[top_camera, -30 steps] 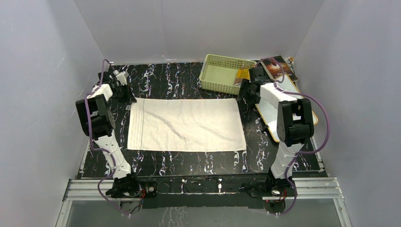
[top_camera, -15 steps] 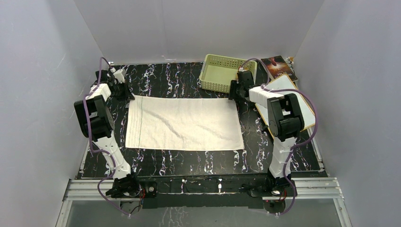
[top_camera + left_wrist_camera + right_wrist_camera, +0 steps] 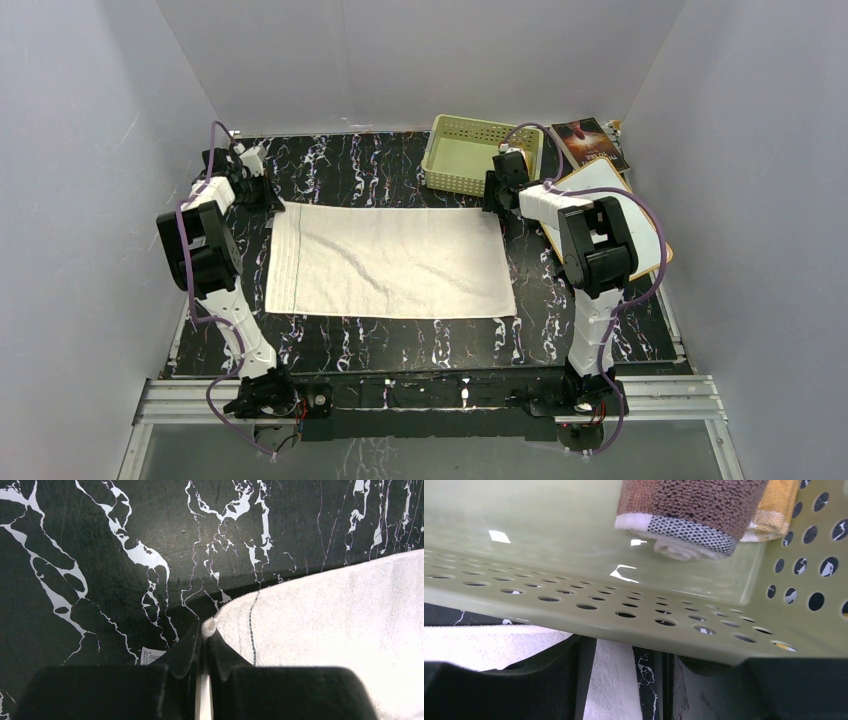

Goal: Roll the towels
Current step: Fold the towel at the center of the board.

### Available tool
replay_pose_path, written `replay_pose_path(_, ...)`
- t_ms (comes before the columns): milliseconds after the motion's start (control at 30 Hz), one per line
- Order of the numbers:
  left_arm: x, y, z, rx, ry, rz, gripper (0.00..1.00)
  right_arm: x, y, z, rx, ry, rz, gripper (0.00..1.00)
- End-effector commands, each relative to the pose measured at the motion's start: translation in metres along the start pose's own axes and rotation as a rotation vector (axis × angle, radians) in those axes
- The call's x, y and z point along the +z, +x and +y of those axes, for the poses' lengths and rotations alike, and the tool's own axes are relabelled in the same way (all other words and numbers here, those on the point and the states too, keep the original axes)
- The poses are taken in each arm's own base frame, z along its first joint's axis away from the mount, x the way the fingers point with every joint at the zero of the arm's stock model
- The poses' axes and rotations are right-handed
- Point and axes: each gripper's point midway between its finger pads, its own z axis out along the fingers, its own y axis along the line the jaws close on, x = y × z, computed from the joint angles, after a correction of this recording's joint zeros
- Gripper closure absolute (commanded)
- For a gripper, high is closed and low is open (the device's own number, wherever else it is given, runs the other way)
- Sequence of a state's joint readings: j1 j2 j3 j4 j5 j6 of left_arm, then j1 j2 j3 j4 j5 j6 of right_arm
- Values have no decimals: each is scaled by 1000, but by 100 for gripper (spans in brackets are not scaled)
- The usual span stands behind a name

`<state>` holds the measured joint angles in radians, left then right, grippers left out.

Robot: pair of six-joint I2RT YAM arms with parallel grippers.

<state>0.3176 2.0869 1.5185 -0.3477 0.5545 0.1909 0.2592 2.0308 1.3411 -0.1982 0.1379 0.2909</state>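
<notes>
Top external view showed the towel [image 3: 390, 262] flat at mid-table, the left gripper [image 3: 262, 193] at its 10 o'clock corner and the right gripper [image 3: 497, 200] at its 2 o'clock corner, beside the basket [image 3: 465, 183]. Left wrist view showed jaws pressed together, pinching only that corner's tip; a deeper bite would probably have held better. Right wrist view showed jaws apart astride the towel's edge, nothing clamped, with the brown towel [image 3: 694, 505] rolled in the basket at 12 o'clock. Closing fully, clear of the basket wall, then lifting both corners evenly, looked wisest.
</notes>
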Motion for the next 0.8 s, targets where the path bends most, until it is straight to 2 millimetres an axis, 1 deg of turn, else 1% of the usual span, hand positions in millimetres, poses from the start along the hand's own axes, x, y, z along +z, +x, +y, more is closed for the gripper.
replay_pose_path(0, -16, -20, -4, 43, 2, -46, 100, 5, 9, -15, -13, 59, -5, 58)
replay_pose_path(100, -16, -21, -5, 42, 4, -47, 100, 7, 22, -17, -17, 63, 17, 60)
replay_pose_path(267, -15, -18, -6, 34, 8, -46, 100, 4, 33, -17, -42, 75, 32, 76)
replay_pose_path(333, -15, -18, -7, 31, 11, -52, 100, 2, 38, -18, -47, 77, 39, 78)
replay_pose_path(400, -16, -17, -7, 26, 10, -51, 100, 0, 42, -17, -47, 69, 47, 85)
replay_pose_path(433, -16, -17, -8, 25, 11, -51, 100, -1, 44, -16, -44, 64, 51, 85)
replay_pose_path(500, -17, -17, -9, 23, 15, -55, 100, -4, 48, -13, -40, 45, 55, 85)
replay_pose_path(567, -18, -18, -12, 18, 22, -61, 100, -7, 46, -11, -36, 28, 44, 79)
replay_pose_path(600, -19, -19, -13, 16, 25, -65, 100, -8, 45, -10, -35, 24, 42, 67)
replay_pose_path(633, -19, -19, -14, 15, 30, -66, 100, -10, 42, -9, -33, 18, 36, 59)
replay_pose_path(667, -19, -19, -14, 13, 31, -66, 100, -11, 41, -8, -31, 13, 32, 56)
replay_pose_path(767, -21, -19, -16, 9, 37, -67, 100, -16, 37, -5, -23, -4, 20, 54)
